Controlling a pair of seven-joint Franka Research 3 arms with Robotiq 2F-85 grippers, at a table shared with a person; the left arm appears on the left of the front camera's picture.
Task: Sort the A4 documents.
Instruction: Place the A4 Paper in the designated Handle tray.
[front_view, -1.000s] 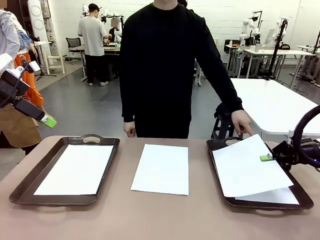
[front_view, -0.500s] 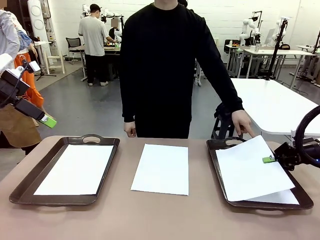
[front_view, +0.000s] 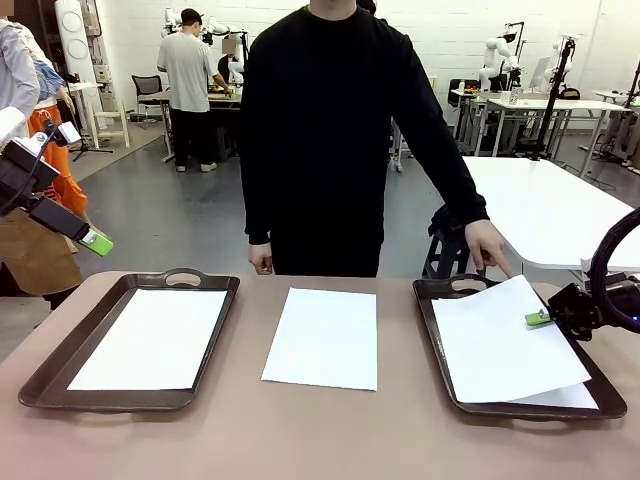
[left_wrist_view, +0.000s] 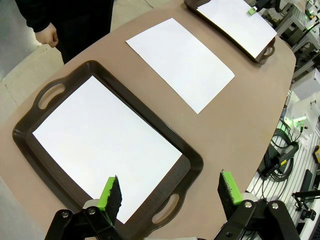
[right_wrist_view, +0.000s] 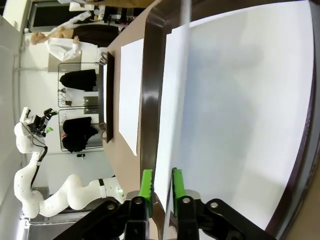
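Four A4 documents show. One (front_view: 150, 338) lies in the left dark brown tray (front_view: 50, 372), one (front_view: 323, 337) lies bare on the table's middle, and one (front_view: 505, 340) rests askew on another sheet in the right tray (front_view: 429, 330). My right gripper (front_view: 537, 318) is at that top sheet's right edge, which stays slightly raised. In the right wrist view its pads (right_wrist_view: 146, 182) stand a little apart with the sheet's edge (right_wrist_view: 165, 150) between them. My left gripper (front_view: 95, 240) hangs open high above the left tray, with nothing between its fingers (left_wrist_view: 112, 192).
A person in black stands at the far side; one hand (front_view: 487, 246) rests by the right tray's far handle, the other (front_view: 260, 259) hangs beyond the table edge. Bare brown tabletop (front_view: 320, 430) runs along the front.
The top sheet in the right tray has sunk and slid right, lying flatter. My right gripper's jaws have parted a little. The left arm has not moved.
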